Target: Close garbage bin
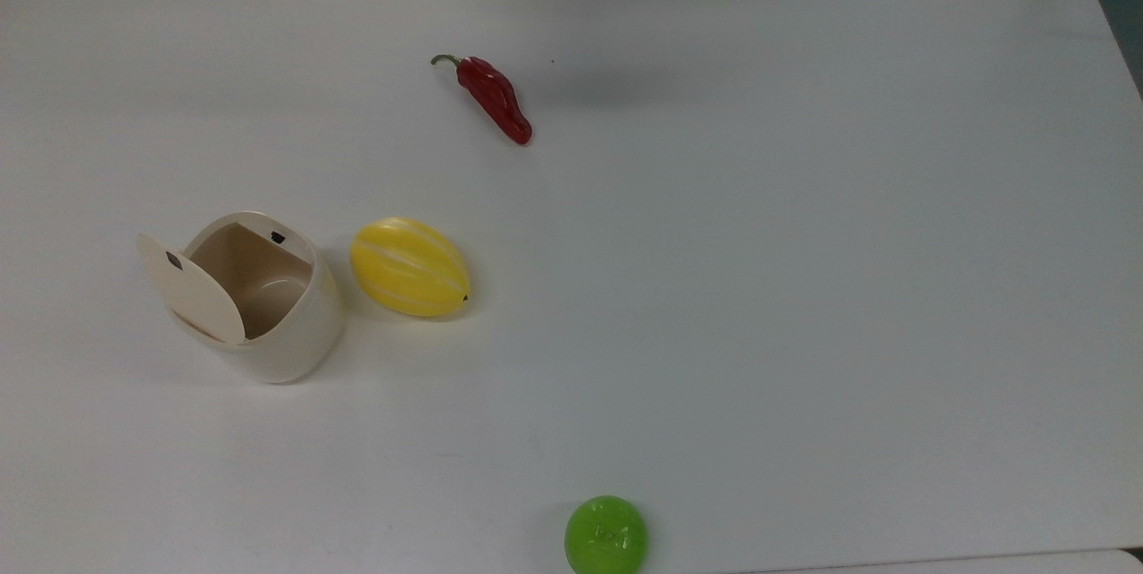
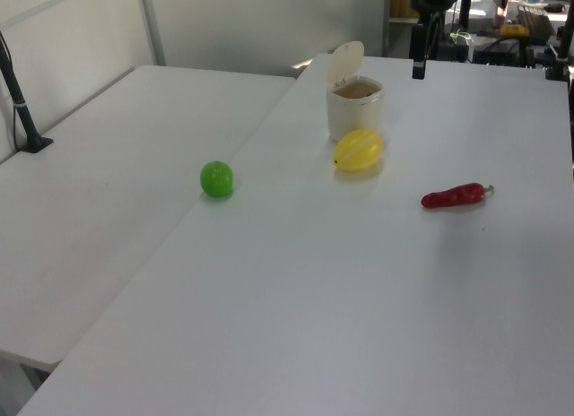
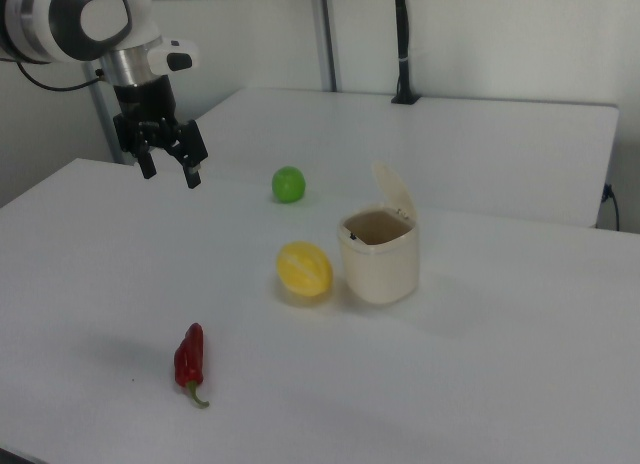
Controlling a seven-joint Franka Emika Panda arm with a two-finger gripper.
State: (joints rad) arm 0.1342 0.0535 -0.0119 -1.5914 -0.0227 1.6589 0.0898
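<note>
A: Bin status?
B: Garbage bin (image 1: 268,315) sits on the worktop (image 1: 804,288) at about 8 o'clock in the top view, lid (image 1: 189,288) swung up and standing open on its hinge. Inside looks empty. Not closed, so nothing done yet, I'd say.

A: Gripper?
B: Gripper (image 3: 172,167) hangs in the air, well apart from the bin, holding nothing. Fingers (image 3: 191,174) spread open. In the top view the tips poke in at 12 o'clock, at the far edge.

A: Neighbours?
B: Yellow melon (image 1: 409,267) just beside the bin, at its 3 o'clock in the top view, not touching as far as I can tell. Red chili pepper (image 1: 494,98) lies between gripper and bin, nearer the gripper. Green apple (image 1: 605,536) at 6 o'clock by the near edge, well apart.

A: What's left?
B: Everything: travel over to the bin, get behind the raised lid, push it down flat onto the rim. My guess is the melon won't interfere, since the lid stands on the bin's opposite side.
</note>
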